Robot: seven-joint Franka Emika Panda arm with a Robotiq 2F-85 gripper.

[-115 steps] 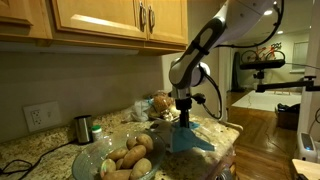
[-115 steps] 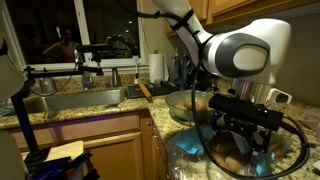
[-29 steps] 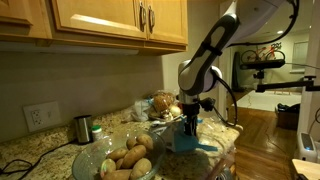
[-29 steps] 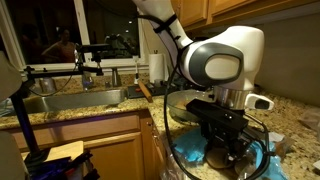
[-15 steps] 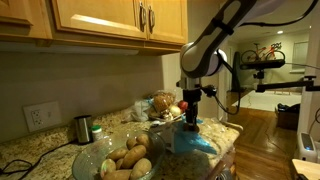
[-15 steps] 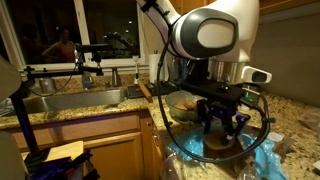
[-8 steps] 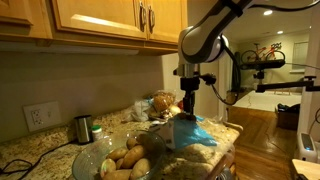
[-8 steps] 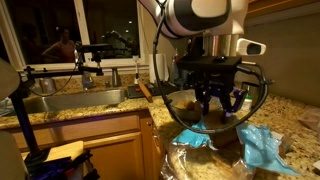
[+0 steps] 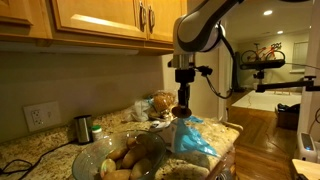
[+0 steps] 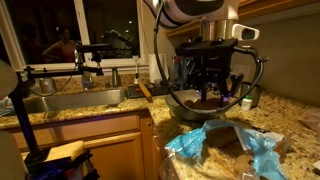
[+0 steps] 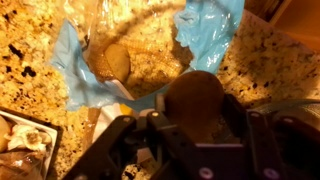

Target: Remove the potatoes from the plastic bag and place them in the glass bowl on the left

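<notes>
My gripper (image 9: 182, 110) hung straight above the plastic bag (image 9: 196, 138), clear of it, with the fingers (image 11: 150, 130) clamped on one potato (image 11: 196, 98). In the wrist view that potato was up over the bag's open mouth, with the bag's blue edges splayed out to either side below it. A second potato (image 11: 112, 62) lay inside the bag under the clear film. The bag itself lay slumped on the granite counter (image 11: 30, 40). The glass bowl (image 9: 88, 152) stood just beside the bag in an exterior view, with several potatoes in it. A small white bottle with a green cap (image 9: 82, 128) stood beyond the bowl, well apart from the bag. In one exterior view there was a clear gap between the gripper and the bag.
</notes>
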